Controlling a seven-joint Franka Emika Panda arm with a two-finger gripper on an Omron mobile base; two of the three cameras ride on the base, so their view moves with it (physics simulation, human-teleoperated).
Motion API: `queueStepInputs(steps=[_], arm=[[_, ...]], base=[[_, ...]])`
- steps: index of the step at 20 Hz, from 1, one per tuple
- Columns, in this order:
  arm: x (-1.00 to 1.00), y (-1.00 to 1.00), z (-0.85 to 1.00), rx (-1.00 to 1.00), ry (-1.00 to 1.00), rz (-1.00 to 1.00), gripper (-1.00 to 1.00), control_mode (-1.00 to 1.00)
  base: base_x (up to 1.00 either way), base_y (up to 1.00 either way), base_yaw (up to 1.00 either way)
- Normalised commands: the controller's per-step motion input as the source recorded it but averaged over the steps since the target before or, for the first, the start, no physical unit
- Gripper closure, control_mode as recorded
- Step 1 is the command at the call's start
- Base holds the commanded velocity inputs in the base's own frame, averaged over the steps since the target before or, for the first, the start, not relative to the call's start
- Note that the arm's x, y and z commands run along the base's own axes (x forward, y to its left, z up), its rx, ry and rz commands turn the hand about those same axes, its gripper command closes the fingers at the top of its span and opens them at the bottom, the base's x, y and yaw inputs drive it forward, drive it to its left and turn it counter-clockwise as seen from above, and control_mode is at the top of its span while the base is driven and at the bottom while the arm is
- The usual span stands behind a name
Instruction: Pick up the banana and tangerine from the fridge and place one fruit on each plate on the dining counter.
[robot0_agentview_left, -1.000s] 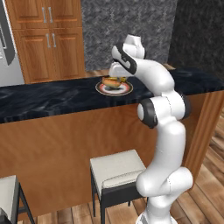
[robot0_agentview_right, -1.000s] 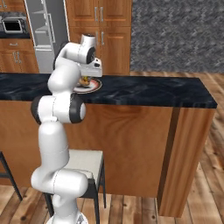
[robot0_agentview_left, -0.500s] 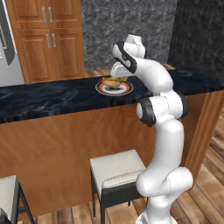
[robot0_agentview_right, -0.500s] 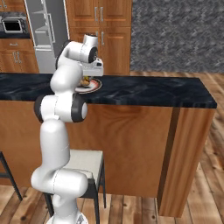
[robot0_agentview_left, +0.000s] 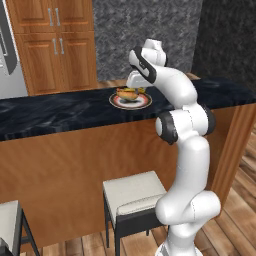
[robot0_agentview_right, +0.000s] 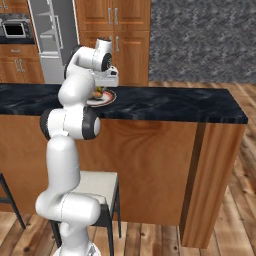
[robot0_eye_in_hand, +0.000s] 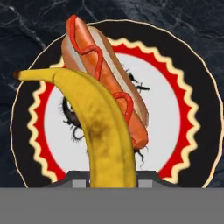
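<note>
- Gripper (robot0_agentview_left: 131, 87) first: its jaws are pressed together on the banana (robot0_eye_in_hand: 103, 127), pinching the lower end, so the fruit rises out from between the finger tips in the hand view.
- Little has changed over the last second. In both base views the arm has kept the same bent pose, with the hand held over the plate (robot0_agentview_right: 107, 98) on the dining counter (robot0_agentview_left: 55, 112).
- At most you may be seeing the grip begin to ease; the jaws have not visibly parted, so treat the banana as still held.
- The banana hangs directly above the plate (robot0_eye_in_hand: 192, 131), whose rim is dark with a red scalloped ring. A hot dog (robot0_eye_in_hand: 105, 74) with a ketchup line already lies across the plate's pale middle.
- I cannot tell whether the banana's far tip touches the hot dog or only overlaps it in the hand view.
- For your task, this looks like the end of the carry: the banana is positioned for release onto this plate, but not yet placed.
- Expect it to land against or on the hot dog and perhaps roll, so open gently. The tangerine's delivery to the other plate would then remain.
</note>
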Motion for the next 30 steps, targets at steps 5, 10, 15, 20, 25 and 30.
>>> queueStepInputs(steps=[5, 10, 15, 20, 25, 30], arm=[[0.0, 0.0, 0.0, 0.0, 0.0, 0.0, -1.0, -1.0], [0.0, 0.0, 0.0, 0.0, 0.01, 0.0, -1.0, -1.0], [0.0, 0.0, 0.0, 0.0, 0.0, 0.0, -1.0, -1.0], [0.0, 0.0, 0.0, 0.0, 0.0, 0.0, -1.0, -1.0], [-0.57, -0.04, 0.28, 0.01, -0.02, 0.0, -1.0, -1.0], [-1.0, -0.27, 0.2, 0.03, -0.05, 0.0, -1.0, -1.0]], base=[[0.0, 0.0, 0.0], [0.0, 0.0, 0.0], [0.0, 0.0, 0.0], [0.0, 0.0, 0.0], [0.0, 0.0, 0.0], [0.0, 0.0, 0.0]])
